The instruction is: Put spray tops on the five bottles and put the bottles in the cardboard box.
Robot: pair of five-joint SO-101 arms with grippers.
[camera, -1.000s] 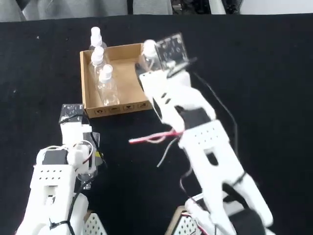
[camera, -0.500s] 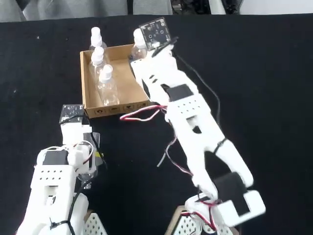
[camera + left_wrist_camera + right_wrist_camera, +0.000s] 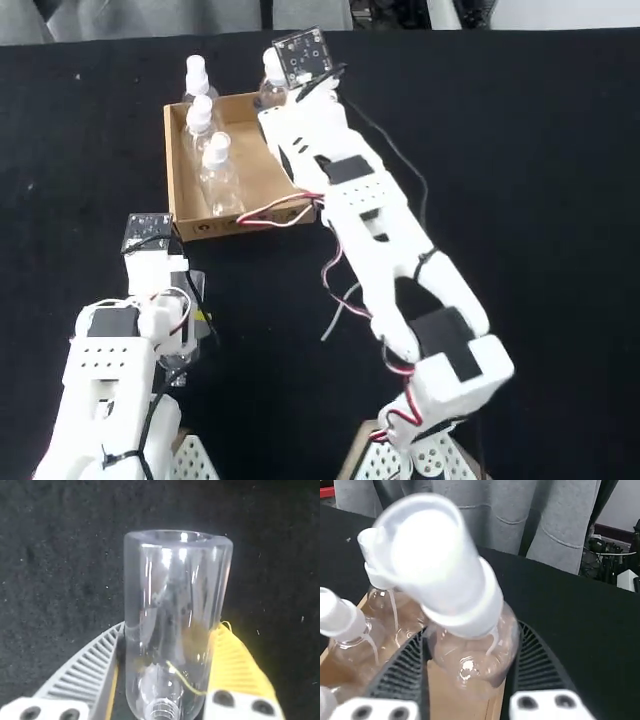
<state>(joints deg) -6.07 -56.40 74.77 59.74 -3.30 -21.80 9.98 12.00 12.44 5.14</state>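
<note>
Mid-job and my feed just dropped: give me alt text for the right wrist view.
The right hand is shut on a clear bottle with a white spray top, held over the cardboard box. More clear bottles stand in the box beside it, with black table and grey cloth beyond.

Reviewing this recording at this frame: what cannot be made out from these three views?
High view: the right arm covers the cardboard box's right side, hiding whether the capped bottle in the right gripper touches the box floor.
Right wrist view: that bottle hides the box floor beneath it.
Left wrist view: the uncapped bottle's neck, in the left gripper, is partly cut off by the picture edge.
</note>
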